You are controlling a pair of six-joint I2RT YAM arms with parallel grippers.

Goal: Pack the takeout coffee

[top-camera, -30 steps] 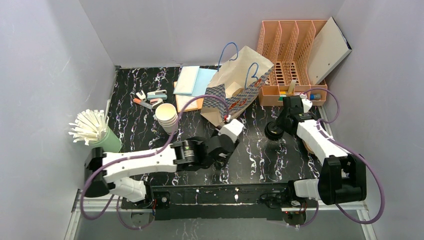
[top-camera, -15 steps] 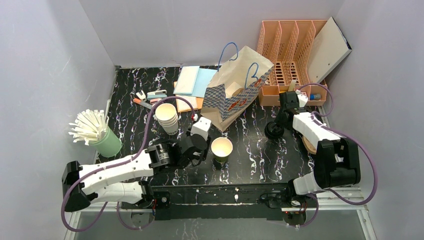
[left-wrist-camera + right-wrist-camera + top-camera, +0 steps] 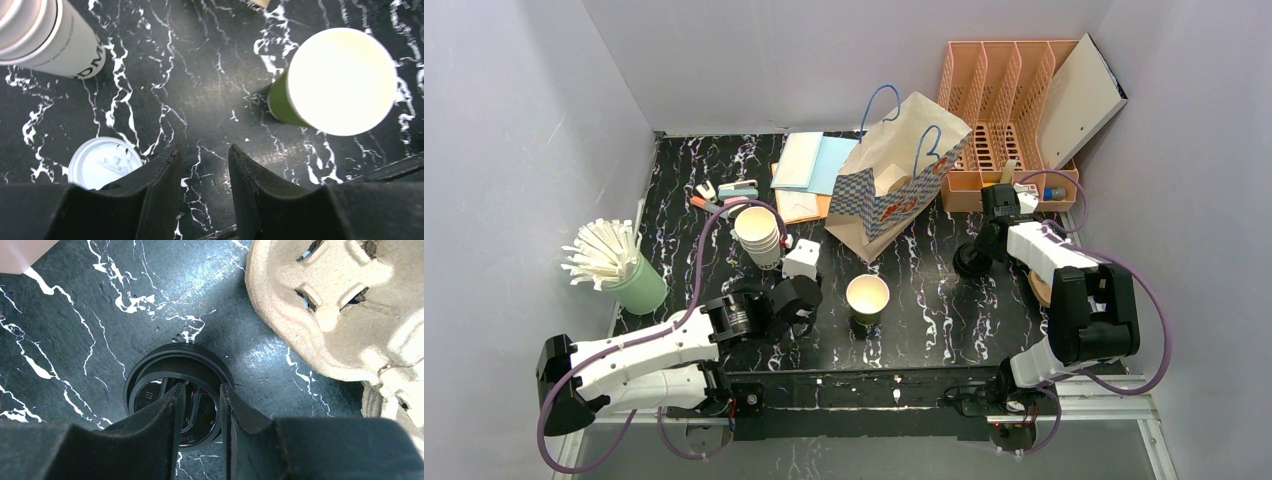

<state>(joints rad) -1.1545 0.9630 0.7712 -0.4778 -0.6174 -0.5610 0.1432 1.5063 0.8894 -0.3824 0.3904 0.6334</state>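
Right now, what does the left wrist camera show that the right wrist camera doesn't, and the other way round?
Only the left wrist: the dark green paper cup, open and upright, a white lid, the stacked cream cups, and the left gripper with empty jaws. Only the right wrist: the right gripper, jaws closing on a black lid, beside a moulded pulp cup carrier. Both: the black marble tabletop.

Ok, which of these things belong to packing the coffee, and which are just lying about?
Job, likely: dark green paper cup, checked brown paper bag, black plastic lid.
Lying about: stacked cream paper cups, green holder of white straws, orange file rack.
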